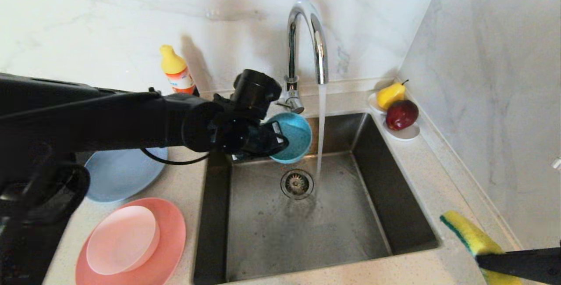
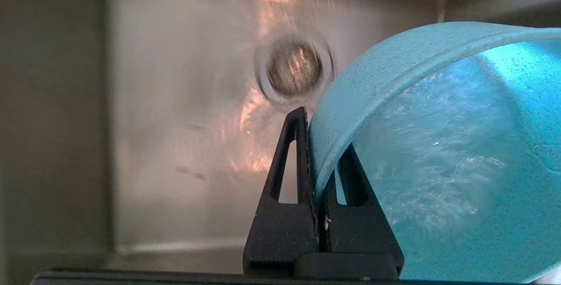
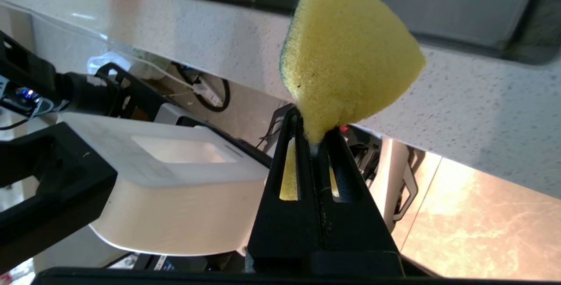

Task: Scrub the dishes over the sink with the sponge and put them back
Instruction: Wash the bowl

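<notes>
My left gripper [image 1: 280, 142] [image 2: 320, 144] is shut on the rim of the teal bowl [image 1: 294, 137] [image 2: 438, 153], holding it tilted on its side above the back left of the steel sink [image 1: 263, 228], just left of the running water. At the front right corner of the counter, my right gripper [image 3: 313, 129] is shut on the yellow sponge [image 1: 471, 234] [image 3: 346, 52] with a green side. The grey-blue plate [image 1: 118, 173], the salmon-pink plate [image 1: 171, 232] and the smaller pale pink bowl [image 1: 122, 239] stacked on it lie on the counter left of the sink.
Water streams from the chrome faucet [image 1: 307, 39] beside the drain strainer [image 1: 297, 183] [image 2: 294, 68]. An orange detergent bottle [image 1: 177, 72] stands at the back left. A white dish with a pear and an apple [image 1: 399, 109] sits at the back right. Marble walls close the back and right.
</notes>
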Controlling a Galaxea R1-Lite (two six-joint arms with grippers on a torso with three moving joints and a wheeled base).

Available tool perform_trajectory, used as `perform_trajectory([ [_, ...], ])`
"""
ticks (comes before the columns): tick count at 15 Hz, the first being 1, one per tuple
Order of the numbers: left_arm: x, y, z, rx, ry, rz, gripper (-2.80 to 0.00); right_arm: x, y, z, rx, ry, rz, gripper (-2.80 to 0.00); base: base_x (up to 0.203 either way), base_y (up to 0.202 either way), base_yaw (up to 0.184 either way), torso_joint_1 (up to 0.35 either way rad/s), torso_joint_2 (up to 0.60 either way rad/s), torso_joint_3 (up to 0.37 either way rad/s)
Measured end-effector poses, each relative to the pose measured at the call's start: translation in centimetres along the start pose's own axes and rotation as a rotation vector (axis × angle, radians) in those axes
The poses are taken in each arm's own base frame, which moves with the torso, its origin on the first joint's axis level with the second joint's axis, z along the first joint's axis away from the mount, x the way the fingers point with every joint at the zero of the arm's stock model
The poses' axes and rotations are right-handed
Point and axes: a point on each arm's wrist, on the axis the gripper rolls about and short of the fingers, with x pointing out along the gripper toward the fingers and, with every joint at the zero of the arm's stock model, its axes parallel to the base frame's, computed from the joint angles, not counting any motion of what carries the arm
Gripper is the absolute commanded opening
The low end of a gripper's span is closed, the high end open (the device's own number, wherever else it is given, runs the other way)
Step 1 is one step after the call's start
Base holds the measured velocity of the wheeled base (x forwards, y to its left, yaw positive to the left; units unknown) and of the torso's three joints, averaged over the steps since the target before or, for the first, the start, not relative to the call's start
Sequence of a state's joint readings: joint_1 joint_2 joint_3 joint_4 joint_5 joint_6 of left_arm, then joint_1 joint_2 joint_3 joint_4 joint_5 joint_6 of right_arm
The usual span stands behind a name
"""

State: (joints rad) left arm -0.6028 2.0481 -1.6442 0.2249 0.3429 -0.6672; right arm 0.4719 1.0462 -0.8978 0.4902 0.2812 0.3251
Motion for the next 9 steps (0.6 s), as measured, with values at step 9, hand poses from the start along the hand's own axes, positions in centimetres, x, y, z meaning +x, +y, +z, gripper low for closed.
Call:
perform_trajectory([
  [9,-7.2,4.2,1.8,0.107,-0.374,-0.137,-2.80,1.7,-0.7,-0.8,0.003,0.024,0.022,-2.80,0.000,0.000,0.000,0.000,0.00,0.000],
])
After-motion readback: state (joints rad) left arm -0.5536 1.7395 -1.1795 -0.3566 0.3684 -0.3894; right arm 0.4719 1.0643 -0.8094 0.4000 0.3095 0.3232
